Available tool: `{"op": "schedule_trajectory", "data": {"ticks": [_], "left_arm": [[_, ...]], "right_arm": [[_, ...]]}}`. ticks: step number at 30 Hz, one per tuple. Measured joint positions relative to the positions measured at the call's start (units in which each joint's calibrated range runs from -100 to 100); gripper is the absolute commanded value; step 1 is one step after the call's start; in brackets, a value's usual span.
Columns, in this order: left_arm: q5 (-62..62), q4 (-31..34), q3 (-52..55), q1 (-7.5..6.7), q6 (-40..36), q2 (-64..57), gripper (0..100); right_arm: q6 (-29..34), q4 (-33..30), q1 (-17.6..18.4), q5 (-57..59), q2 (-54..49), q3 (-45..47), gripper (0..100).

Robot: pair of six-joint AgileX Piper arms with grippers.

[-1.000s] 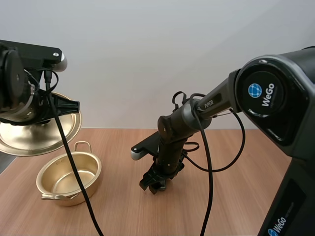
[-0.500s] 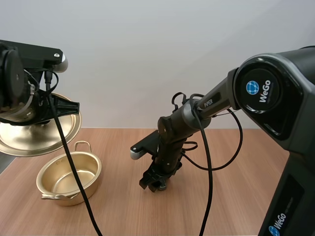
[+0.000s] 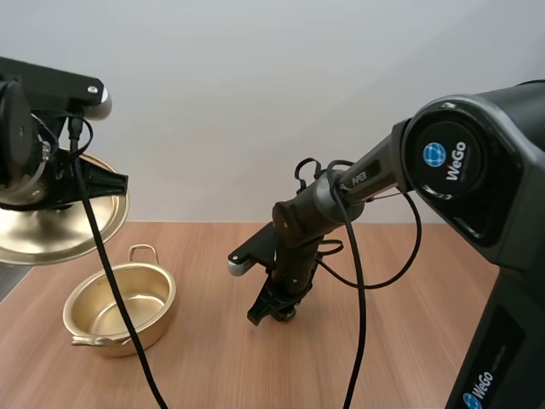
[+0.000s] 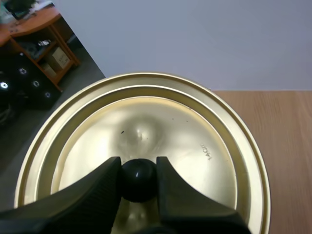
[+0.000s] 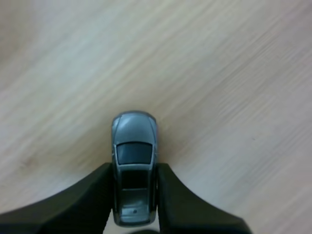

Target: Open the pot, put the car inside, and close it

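My left gripper [image 4: 139, 168] is shut on the black knob [image 4: 139, 181] of the golden lid [image 4: 146, 126]. It holds the lid [image 3: 47, 230] tilted in the air above and left of the open golden pot [image 3: 119, 307]. The pot stands with nothing inside. My right gripper [image 5: 134, 168] points down at the table mid-scene [image 3: 272, 311], its fingers [image 5: 95, 195] pressed against both sides of a small silver toy car [image 5: 134, 139]. I cannot tell whether the car still rests on the wood.
The wooden table [image 3: 383, 341] has bare room between the pot and my right gripper. The right arm's large base [image 3: 494, 213] stands at the right side.
My right gripper's fingers have closed in from wide open onto the car. My left arm has drawn the lid slightly up and to the left.
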Motion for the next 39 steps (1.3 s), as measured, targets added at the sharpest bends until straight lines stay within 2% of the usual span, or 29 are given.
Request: {"op": "schedule_trajectory", "data": {"ticks": [6,14,18,21,26,29,32,39], "left_arm": [[3.42,2.93,-5.28,0.00,0.00,-3.92,0],[9.69,0.94,-6.05,0.00,0.09,-8.11,0],[11.62,0.82,-6.05,0.00,0.09,-8.64,0],[12.16,0.82,-6.05,0.00,0.09,-9.00,0],[13.93,0.82,-6.05,0.00,0.09,-9.00,0],[15.29,0.82,-6.05,0.00,0.09,-9.00,0],[16.41,0.82,-6.05,0.00,0.09,-9.00,0],[16.67,0.82,-5.93,0.00,0.09,-9.92,0]], "right_arm": [[-2.69,4.04,0.00,-0.94,-6.97,-5.46,0],[-14.71,17.85,0.00,8.66,-9.76,-9.90,0],[-19.10,22.91,0.85,9.55,-9.76,-10.36,0],[-24.97,30.02,3.09,8.97,-9.76,-10.36,0],[-30.83,36.92,6.98,3.77,-9.76,-10.45,0],[-31.40,37.93,9.38,-1.32,-9.76,-10.52,0],[-31.40,35.91,11.11,-3.80,-8.91,-12.12,0],[-31.40,33.36,11.41,-3.00,-3.56,-16.86,0]]}}
